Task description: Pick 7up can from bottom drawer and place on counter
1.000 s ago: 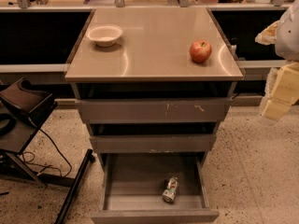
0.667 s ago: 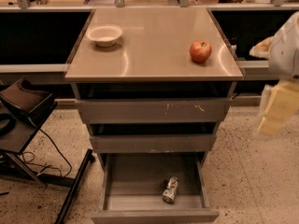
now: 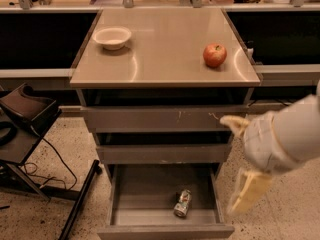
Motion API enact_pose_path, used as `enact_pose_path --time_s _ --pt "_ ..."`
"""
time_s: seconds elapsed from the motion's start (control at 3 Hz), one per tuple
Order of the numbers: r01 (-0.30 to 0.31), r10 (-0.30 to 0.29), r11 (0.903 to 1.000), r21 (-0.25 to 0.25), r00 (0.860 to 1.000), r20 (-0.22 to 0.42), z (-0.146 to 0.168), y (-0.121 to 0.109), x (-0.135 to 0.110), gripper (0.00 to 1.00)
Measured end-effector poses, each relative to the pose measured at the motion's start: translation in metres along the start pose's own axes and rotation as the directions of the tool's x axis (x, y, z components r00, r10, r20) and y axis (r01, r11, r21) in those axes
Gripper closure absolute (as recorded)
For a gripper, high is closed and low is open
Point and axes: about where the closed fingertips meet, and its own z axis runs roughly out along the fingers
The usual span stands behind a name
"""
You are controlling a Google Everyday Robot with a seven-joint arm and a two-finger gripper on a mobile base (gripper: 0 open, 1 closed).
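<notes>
One 7up can lies near the bottom drawer's front edge; our gripper hovers by its right edge, jaws spread.

Worktop recorded as smooth, glossy, tan; bottom drawer as matt grey metal; 7up can as shiny metal; floor as speckled, rough-looking; end effector, right of the drawers, as pale matt plastic.

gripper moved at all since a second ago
Yes. The gripper has moved down and left: it was out beside the counter on its right, and now hangs lower, against the cabinet's right side just above the open bottom drawer.
</notes>
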Motion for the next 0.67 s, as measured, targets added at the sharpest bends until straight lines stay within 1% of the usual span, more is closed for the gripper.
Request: enact_pose_path --time_s 0.33,0.67 --pt "-0.035 0.054 0.9931 -0.112 0.984 0.171 0.108 0.047 0.015 0.0" --pt "-0.079 0.12 0.9695 -0.232 0.978 0.17 0.214 0.098 0.058 0.0"
